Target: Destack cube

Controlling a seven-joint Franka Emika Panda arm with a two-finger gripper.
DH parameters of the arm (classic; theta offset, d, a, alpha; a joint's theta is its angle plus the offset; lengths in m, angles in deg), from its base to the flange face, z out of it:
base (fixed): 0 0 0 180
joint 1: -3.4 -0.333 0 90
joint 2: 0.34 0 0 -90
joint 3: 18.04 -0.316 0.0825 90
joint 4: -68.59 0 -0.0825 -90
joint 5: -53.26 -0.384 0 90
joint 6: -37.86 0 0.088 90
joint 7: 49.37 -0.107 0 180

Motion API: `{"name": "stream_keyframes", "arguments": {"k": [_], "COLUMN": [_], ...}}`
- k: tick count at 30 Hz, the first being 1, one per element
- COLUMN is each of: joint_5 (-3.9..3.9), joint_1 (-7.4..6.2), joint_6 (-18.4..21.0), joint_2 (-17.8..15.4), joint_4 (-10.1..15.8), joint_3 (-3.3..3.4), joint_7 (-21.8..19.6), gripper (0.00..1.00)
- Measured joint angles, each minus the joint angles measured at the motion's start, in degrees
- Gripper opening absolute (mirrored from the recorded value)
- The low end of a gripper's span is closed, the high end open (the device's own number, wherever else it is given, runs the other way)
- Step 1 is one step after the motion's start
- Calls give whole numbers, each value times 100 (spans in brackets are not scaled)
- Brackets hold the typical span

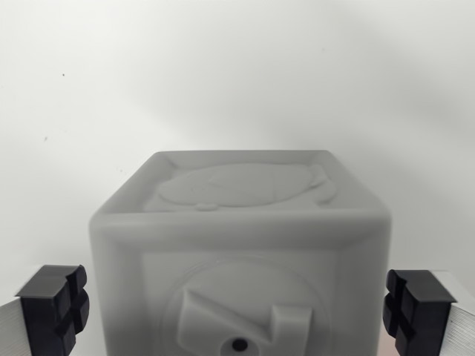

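A pale grey cube (241,252) with raised relief shapes on its top and near face fills the lower middle of the wrist view. My gripper (239,308) is open, its two black fingertips standing one on each side of the cube. The left fingertip (56,308) and the right fingertip (415,308) both show a small gap to the cube's sides. Anything under the cube is hidden below the frame's bottom edge.
A plain white surface (237,74) stretches behind and around the cube, with a couple of tiny dark specks at the wrist view's left.
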Motion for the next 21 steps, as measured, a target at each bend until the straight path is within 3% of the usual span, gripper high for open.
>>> {"name": "stream_keyframes", "arguments": {"k": [21], "joint_5": [43], "joint_1": [-49], "joint_6": [682], "joint_2": [-902], "joint_4": [200], "joint_3": [66], "joint_7": [-27], "gripper": [100]}}
